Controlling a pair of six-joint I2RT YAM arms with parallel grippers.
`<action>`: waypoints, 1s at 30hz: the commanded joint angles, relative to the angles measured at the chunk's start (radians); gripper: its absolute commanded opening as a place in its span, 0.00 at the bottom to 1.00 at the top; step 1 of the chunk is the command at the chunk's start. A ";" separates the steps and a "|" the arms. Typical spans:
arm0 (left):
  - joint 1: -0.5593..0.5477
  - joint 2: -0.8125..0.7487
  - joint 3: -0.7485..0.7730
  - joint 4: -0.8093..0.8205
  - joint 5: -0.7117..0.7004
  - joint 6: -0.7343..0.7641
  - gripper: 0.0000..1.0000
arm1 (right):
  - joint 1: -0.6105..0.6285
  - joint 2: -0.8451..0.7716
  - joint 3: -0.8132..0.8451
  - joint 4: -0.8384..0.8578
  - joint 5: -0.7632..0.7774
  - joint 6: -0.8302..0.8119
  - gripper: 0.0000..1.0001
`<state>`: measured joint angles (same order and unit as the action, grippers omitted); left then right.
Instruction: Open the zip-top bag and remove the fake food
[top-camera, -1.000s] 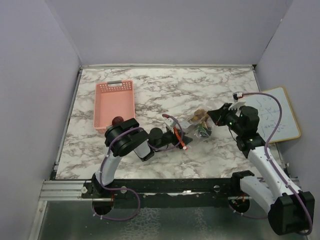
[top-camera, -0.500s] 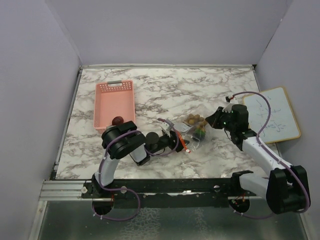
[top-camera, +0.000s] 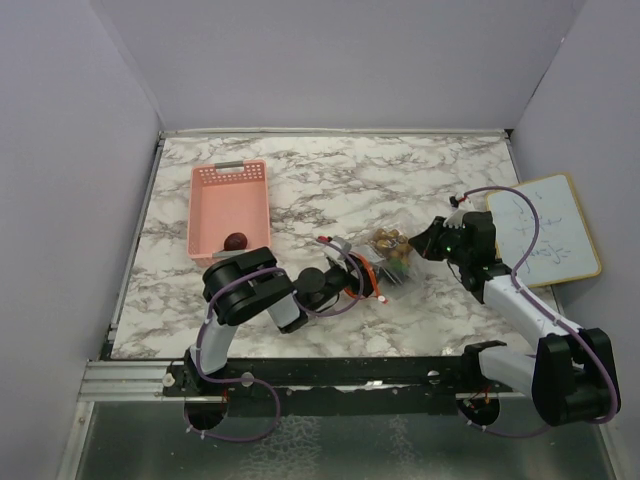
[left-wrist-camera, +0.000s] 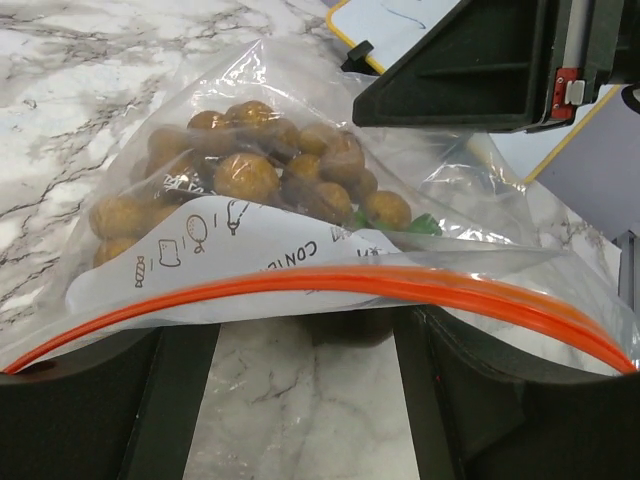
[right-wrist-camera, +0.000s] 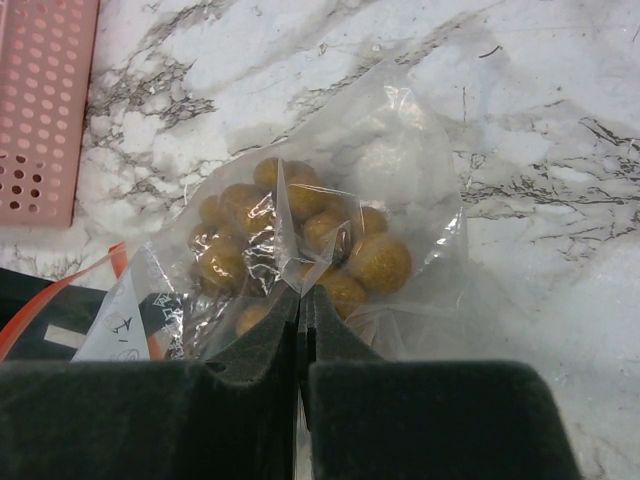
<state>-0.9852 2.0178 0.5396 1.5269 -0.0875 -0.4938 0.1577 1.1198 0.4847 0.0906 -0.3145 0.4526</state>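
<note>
Bright, even overhead light, shadows soft. Glare specks on crinkly clear plastic zip-top bag (left-wrist-camera: 300, 100); wrist close-ups slightly soft.

Both arms stretch low toward frame centre. The left end effector (top-camera: 368, 278) has its jaws wide apart; the right end effector (top-camera: 424, 244) pinches the zip-top bag (right-wrist-camera: 400, 150).
</note>
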 joint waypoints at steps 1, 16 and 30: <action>-0.022 0.019 0.034 0.243 -0.082 0.018 0.72 | 0.000 0.006 -0.017 0.053 -0.038 0.014 0.01; -0.040 0.001 0.055 0.243 -0.129 0.067 0.00 | -0.001 -0.001 -0.015 0.037 -0.027 0.001 0.01; -0.019 -0.094 -0.014 0.187 -0.096 0.077 0.00 | 0.004 -0.196 0.114 -0.125 -0.120 -0.068 0.40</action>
<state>-1.0164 1.9770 0.5236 1.5337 -0.1993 -0.4118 0.1577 0.9646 0.5190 -0.0017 -0.2852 0.3977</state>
